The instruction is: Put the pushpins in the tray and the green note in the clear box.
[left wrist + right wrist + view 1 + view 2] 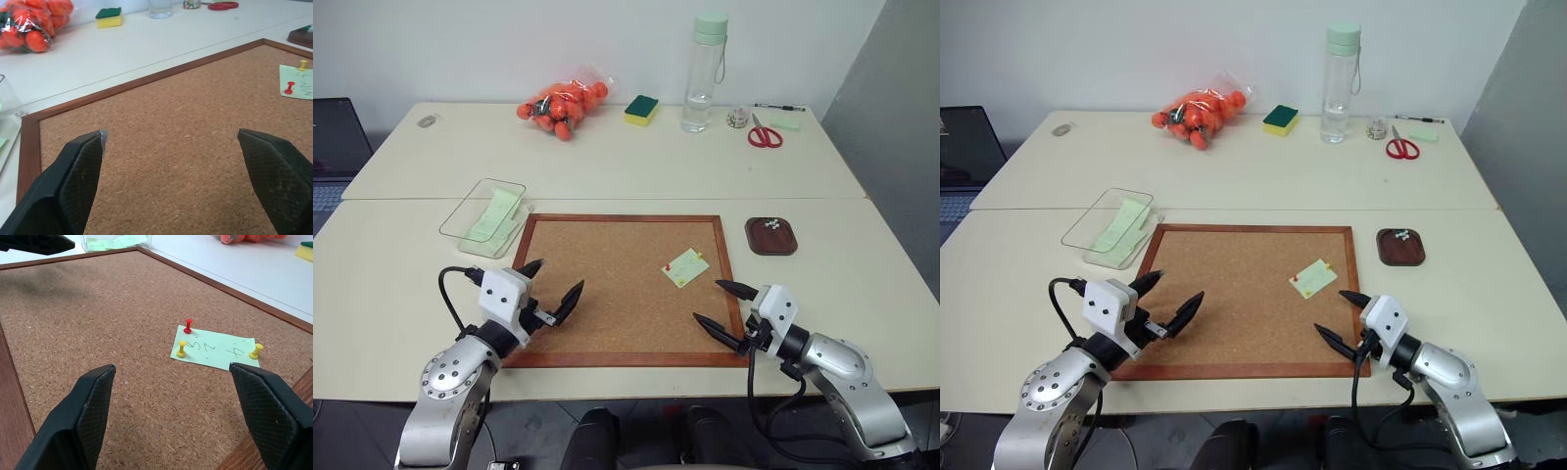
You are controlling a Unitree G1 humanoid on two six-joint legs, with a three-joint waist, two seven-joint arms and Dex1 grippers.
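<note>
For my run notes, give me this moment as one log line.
left claw: open, empty | right claw: open, empty | green note: pinned on cork board | pushpins: in note | tray, clear box: waiting

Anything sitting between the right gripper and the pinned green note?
No, that stretch is bare cork. In the right wrist view, only cork board lies between the open right gripper and the green note.

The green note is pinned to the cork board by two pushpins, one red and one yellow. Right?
Not quite: three pushpins hold the green note to the cork board, one red and two yellow. The right wrist view shows all three.
</note>
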